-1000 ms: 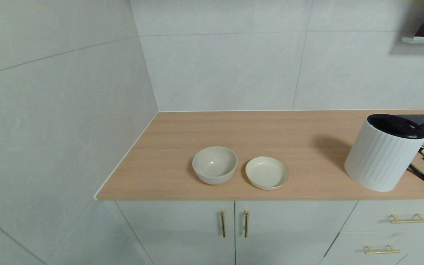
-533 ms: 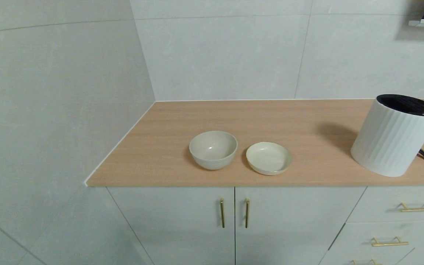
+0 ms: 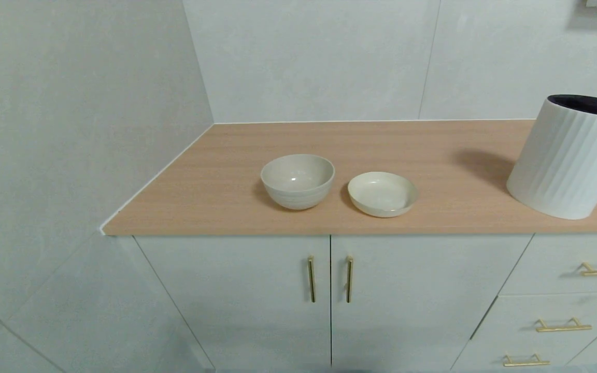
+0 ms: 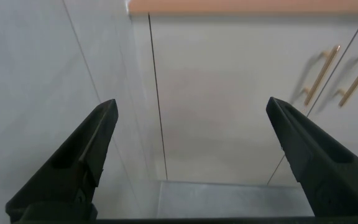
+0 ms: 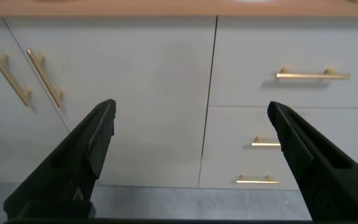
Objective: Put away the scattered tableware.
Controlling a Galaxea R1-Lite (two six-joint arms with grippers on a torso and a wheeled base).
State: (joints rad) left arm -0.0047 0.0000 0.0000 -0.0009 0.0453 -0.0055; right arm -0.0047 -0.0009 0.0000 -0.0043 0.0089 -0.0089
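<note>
Wood-grain tabletop (image 3: 226, 197) carries the same things in the same order, but the whole head view has shifted over the last second. The surface sits higher in the frame and is seen at a flatter angle, and more of the cabinet front shows below. That is the camera sinking; nothing on the tabletop has moved. The beige bowl (image 3: 297, 181) stands at the centre of the frame. The shallow cream dish (image 3: 382, 194) lies just beside it toward the right, not touching, and both are upright near the front edge. The white ribbed container (image 3: 570, 158) stands well apart at the right edge. Neither piece of tableware has been lifted yet. The left pincer (image 4: 191, 109) and the right pincer (image 5: 191, 111) are both spread wide and hold nothing, and each faces the cabinet front below the tabletop. Lowering toward the double doors with brass handles (image 3: 311, 278) probably means those doors will be opened before any dish is picked up.
</note>
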